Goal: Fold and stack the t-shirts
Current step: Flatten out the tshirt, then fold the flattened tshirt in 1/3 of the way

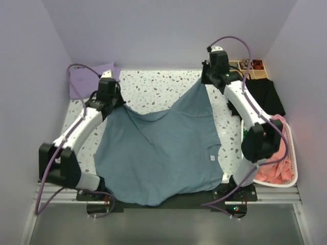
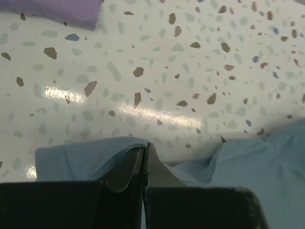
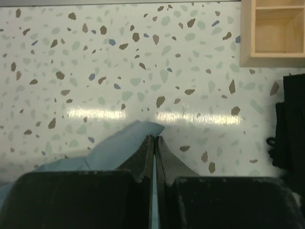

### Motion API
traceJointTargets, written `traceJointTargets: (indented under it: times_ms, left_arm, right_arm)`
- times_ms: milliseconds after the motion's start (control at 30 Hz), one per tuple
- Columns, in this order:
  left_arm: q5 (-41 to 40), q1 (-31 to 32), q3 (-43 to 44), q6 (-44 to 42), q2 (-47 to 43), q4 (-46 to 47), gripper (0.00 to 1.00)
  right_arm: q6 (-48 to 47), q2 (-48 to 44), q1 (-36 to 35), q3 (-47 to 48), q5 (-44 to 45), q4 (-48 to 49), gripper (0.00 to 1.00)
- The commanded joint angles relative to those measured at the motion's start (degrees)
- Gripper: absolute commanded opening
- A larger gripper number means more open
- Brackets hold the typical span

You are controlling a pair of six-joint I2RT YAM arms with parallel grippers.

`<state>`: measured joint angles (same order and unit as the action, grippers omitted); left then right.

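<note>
Your surface is white with coloured speckles. The slate-blue t-shirt lies across its middle and reaches past the near edge (its two far corners are raised off the top). The lavender t-shirt lies in the far left corner. At far right you have a wooden box with a black cloth just beside it. Nearer you on that side is a white basket of salmon-pink t-shirts.

Lighting is bright, even and diffuse from overhead; shadows are faint. Both wrist views carry glare streaks on the glossy table, and their near foreground is dark and blurred.
</note>
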<state>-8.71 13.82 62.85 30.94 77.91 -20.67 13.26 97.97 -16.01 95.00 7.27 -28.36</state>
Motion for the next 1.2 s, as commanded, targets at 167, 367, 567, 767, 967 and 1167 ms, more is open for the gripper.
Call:
traceJointTargets:
  times_ms: [167,367,567,767,967,1167]
  left_arm:
    - [-10.09,-3.63,25.34,-2.28,30.88,7.84,0.00]
    - [-11.85,-6.09,35.75,-4.04,42.84,4.14,0.00]
    - [-12.21,-8.28,32.08,-5.19,44.17,7.92,0.00]
    - [-8.34,-9.25,30.41,-6.15,43.03,5.81,0.00]
    - [-8.25,-9.25,25.57,-7.21,40.04,6.51,0.00]
    - [-5.88,-9.25,23.64,-6.16,37.41,4.76,0.00]
  right_arm:
    - [-1.74,29.86,1.07,33.82,1.79,3.05,0.00]
    - [-2.01,42.82,1.68,49.93,4.68,4.52,0.00]
    - [-1.30,40.02,2.47,39.92,3.55,10.16,0.00]
    - [-1.04,31.85,2.56,31.22,-6.28,6.58,0.00]
    - [-2.70,19.99,2.56,16.99,-7.18,5.15,0.00]
    - [-2.27,12.69,2.56,9.77,-7.80,0.08,0.00]
